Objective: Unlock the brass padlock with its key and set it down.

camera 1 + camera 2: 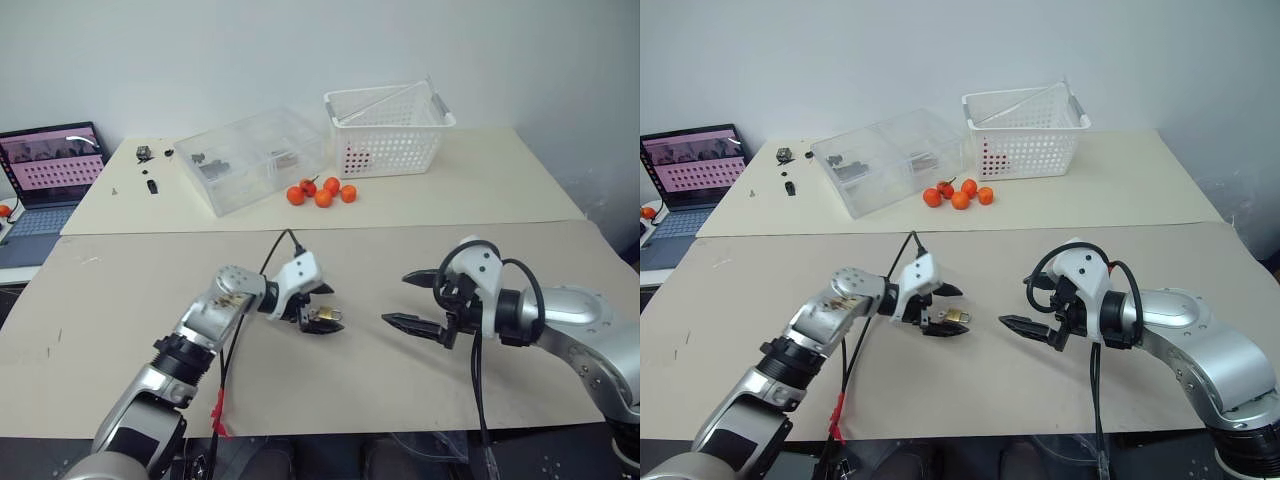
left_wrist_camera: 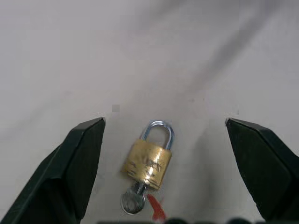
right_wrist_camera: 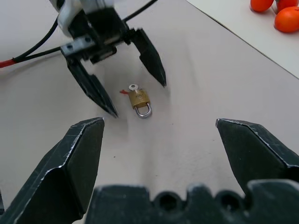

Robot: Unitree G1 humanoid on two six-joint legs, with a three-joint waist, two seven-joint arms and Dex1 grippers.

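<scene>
beige board covers the near table, and beyond it sits a paler table with a white basket, a clear plastic box, a few small orange fruits and a laptop at the far left edge.

the brass padlock lies flat on the beige board with its key in the keyhole and a scrap of red tag beside the key. whether the shackle is sprung free of the body is too fine to tell; in the left wrist view the loop looks seated on both sides.

the left gripper has its 2 fingers spread wide, nothing between them gripped; the padlock rests between and just below its fingertips, apart from both, shackle pointing away from the wrist and key end toward it. the right gripper also stands wide apart and empty, facing the left one, with the padlock well ahead of its tips and nearer the left hand.

by my reading the step in hand is the set-down and release. to finish it well, the left hand should lift straight back from the lock, keeping both fingers clear of the body and key so nothing drags or flips it, and the right hand should come in and grip the padlock next.
</scene>
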